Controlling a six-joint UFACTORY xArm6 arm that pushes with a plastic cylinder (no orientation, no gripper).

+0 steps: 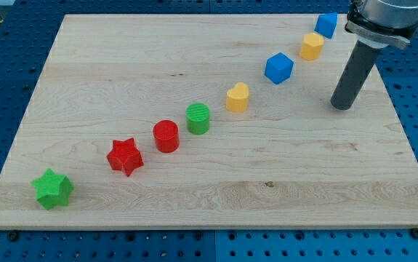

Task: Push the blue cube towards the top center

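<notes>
A wooden board (216, 182) rests on a blue perforated surface (9, 51). Eight blocks form a diagonal line running from the board's bottom-left corner to its top-right corner: a green star (52, 188), a red star (125, 156), a red cylinder (166, 136), a green cylinder (198, 118), a yellow heart-shaped block (238, 96), the blue cube (279, 68), a yellow block (311, 46) of unclear shape, and a second blue block (326, 25) nearest the top-right corner.

The blue cube sits right of centre, in the upper half of the board, between the yellow heart-shaped block and the yellow block, touching neither. The arm carries no fingers, only a dark rod that holds nothing. The tip (342, 107) stands on the board near its right edge, to the right of and slightly below the blue cube, clearly apart from it.
</notes>
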